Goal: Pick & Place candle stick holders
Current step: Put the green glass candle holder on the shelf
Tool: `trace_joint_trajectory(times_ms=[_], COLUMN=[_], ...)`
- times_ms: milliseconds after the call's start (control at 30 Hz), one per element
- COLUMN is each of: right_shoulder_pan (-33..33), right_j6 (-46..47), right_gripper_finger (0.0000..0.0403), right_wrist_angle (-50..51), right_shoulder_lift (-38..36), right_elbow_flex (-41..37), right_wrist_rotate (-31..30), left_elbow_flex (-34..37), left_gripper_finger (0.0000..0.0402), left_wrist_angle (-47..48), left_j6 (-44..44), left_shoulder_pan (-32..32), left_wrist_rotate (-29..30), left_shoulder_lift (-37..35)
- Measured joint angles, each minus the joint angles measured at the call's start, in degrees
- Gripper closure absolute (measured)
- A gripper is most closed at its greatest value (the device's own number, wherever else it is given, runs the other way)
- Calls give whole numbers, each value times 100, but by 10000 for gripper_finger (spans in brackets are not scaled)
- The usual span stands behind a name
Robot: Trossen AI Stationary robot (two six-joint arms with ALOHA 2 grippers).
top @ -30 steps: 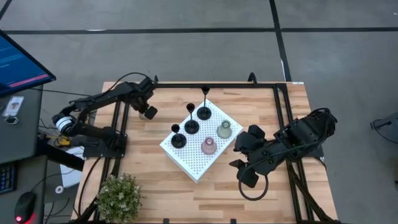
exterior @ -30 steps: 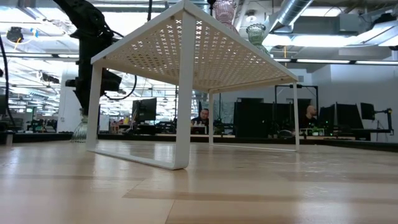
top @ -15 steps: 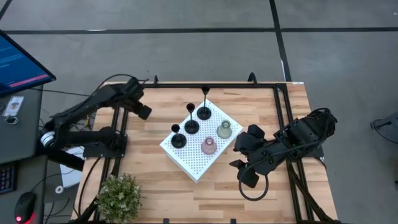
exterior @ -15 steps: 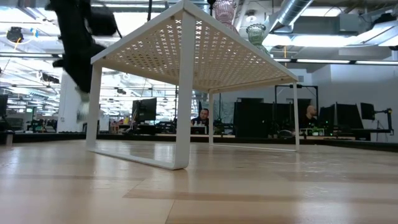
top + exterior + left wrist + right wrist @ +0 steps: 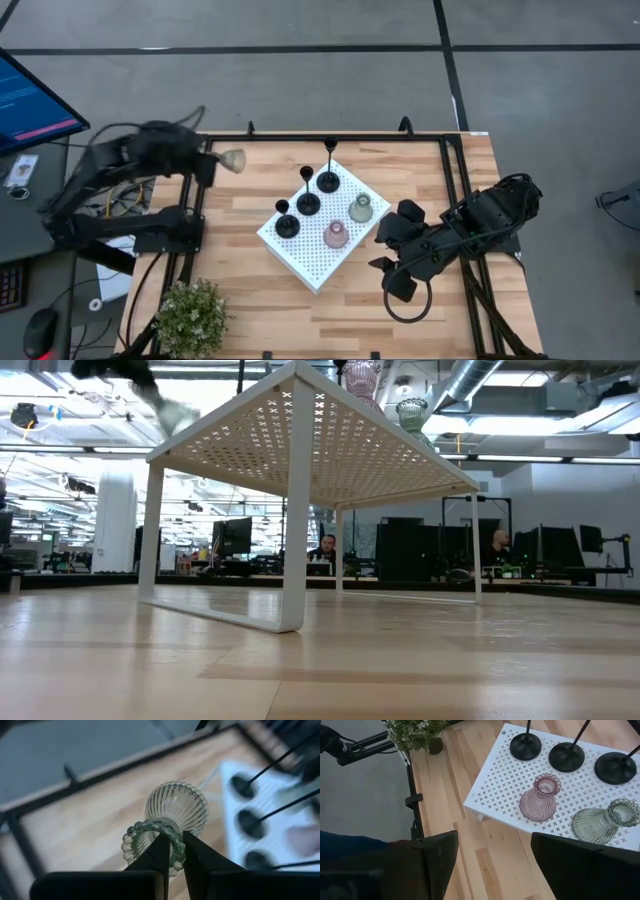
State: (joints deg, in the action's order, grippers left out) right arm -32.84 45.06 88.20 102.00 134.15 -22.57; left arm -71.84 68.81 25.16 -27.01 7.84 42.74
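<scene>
The left end effector point(image 5: 172, 851) is clamped on the beaded rim of a clear glass holder point(image 5: 170, 817), carried aloft near the worktop point(image 5: 260, 195) corner, well apart from the board point(image 5: 320, 255). Ribbed glass: rigid, slippery, fragile; the rim is the best grip point. A second ago this arm was beside the board. The right end effector point(image 5: 492, 852) waits, partly open.

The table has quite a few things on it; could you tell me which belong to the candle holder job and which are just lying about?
Job:
- three black holders on the white board
- pink holder
- green holder
- clear holder, gripped by the left gripper

Lying about:
- bushy plant
- idle right gripper
</scene>
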Motion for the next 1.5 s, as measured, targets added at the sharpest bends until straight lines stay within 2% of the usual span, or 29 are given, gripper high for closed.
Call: trace_joint_trajectory(times_ms=[133,333,533,800,1033,1233,1367,1500], right_shoulder_pan=[0,0,0,0,0,-1,0,0], right_j6=[0,3,103,153,199,185,159,151], right_gripper_finger=[159,159,159,159,159,159,159,159], right_wrist_angle=[-15,-42,-42,-44,-42,-39,-28,-31], right_shoulder_lift=[0,0,0,0,0,0,0,0], right_elbow_flex=[0,0,0,0,0,0,0,0], right_wrist_rotate=[0,0,0,-2,-2,-2,-4,-19], left_elbow_flex=[-743,-1571,-2098,-2560,-2750,-2790,-2784,-2786], left_gripper_finger=[371,371,371,371,372,372,372,372], left_wrist_angle=[-237,-1116,-2096,-2688,-2650,-2679,-2604,-2628], left_j6=[90,-4,-421,-1147,-1518,-1729,-2160,-2376], left_shoulder_pan=[368,932,1668,3062,4615,5949,6539,6798], left_wrist_rotate=[110,112,-102,-68,816,1974,2329,2470], left_shoulder_lift=[50,268,755,1790,2791,3397,3738,3880])
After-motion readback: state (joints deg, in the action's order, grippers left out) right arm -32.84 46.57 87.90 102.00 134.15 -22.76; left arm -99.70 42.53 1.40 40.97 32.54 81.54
